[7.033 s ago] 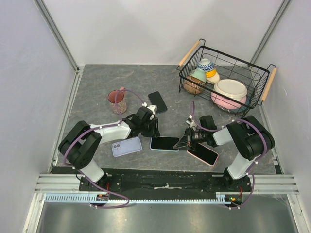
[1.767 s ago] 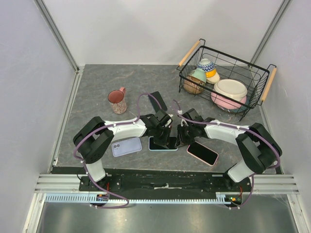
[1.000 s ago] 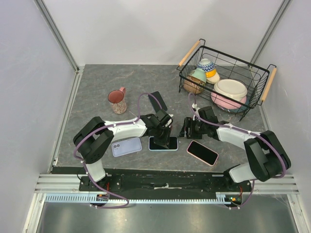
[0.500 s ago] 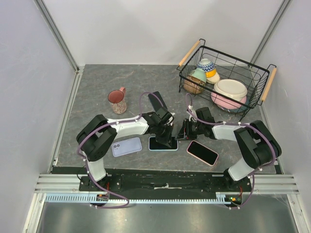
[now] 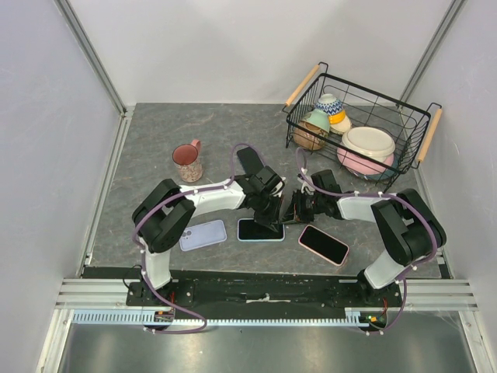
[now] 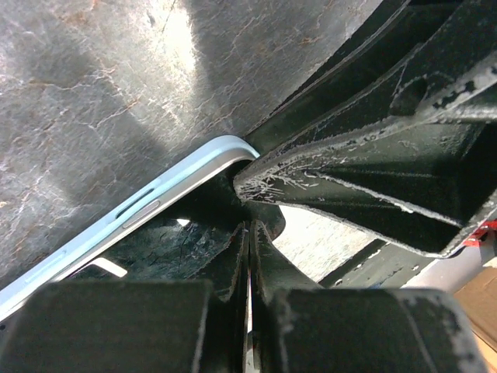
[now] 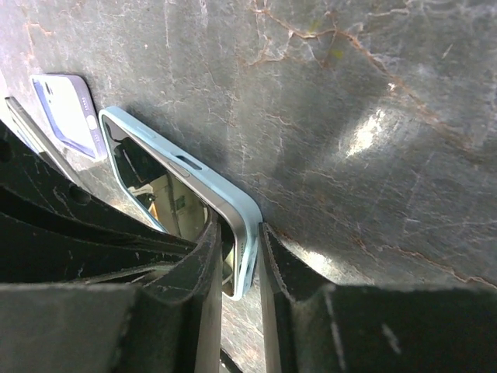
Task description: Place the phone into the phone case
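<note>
A dark-screened phone (image 5: 260, 230) lies flat in a light blue case near the table's front middle. My left gripper (image 5: 272, 215) is shut and empty, its tips pressed down on the screen near the right end; in the left wrist view the shut gripper (image 6: 248, 233) sits beside the case's blue rim (image 6: 155, 206). My right gripper (image 5: 293, 215) pinches the right end of the case. In the right wrist view the gripper (image 7: 239, 256) has one finger on the screen side and one outside the blue rim (image 7: 194, 175).
A lavender phone case (image 5: 202, 234) lies left of the phone, also in the right wrist view (image 7: 70, 116). A pink-edged phone (image 5: 324, 245) lies to the right, a black phone (image 5: 248, 159) behind. A pink mug (image 5: 187, 162) stands at the left; a wire basket (image 5: 361, 128) of bowls at the back right.
Both grippers have closed in on the phone's right end. The left gripper has shifted right along the screen; the right gripper has come back to the case's end. The phone has stayed put.
</note>
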